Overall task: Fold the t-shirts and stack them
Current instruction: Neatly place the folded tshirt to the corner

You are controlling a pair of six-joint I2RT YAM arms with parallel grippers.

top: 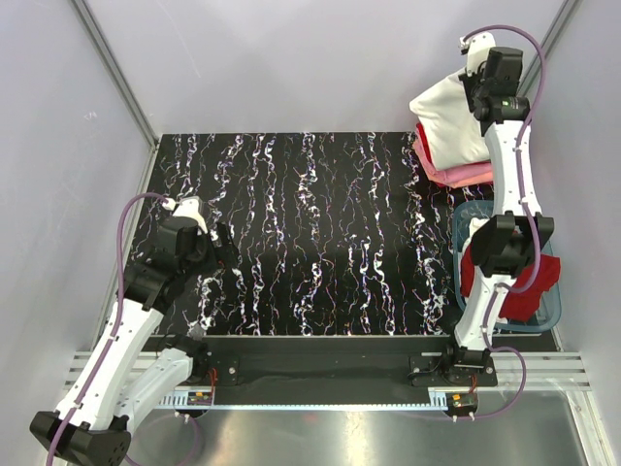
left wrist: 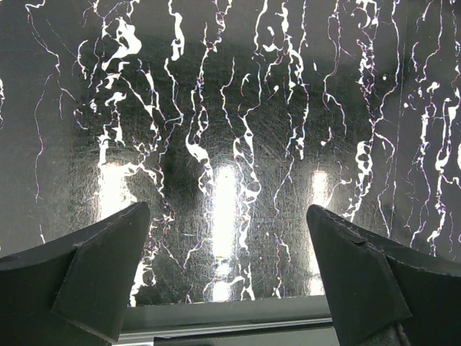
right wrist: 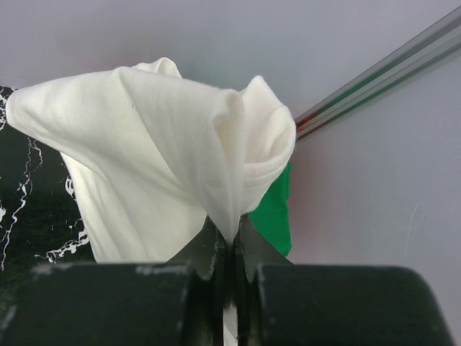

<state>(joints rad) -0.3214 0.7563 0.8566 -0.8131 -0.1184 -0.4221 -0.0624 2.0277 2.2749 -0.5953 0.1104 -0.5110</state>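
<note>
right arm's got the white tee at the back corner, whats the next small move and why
Probably lower the right pincer slightly and open it. It is shut on a pinch of the white t-shirt, which sits over the pink t-shirt in the far right corner; the left pincer is open, holding nothing.

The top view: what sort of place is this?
Likely a robot test booth: plain white walls enclose a black marbled table, left arm and right arm are bolted at its near edge, and t-shirts sit in a tub.

Bunched white tee lifted above pink tee; red tee in tub
</note>
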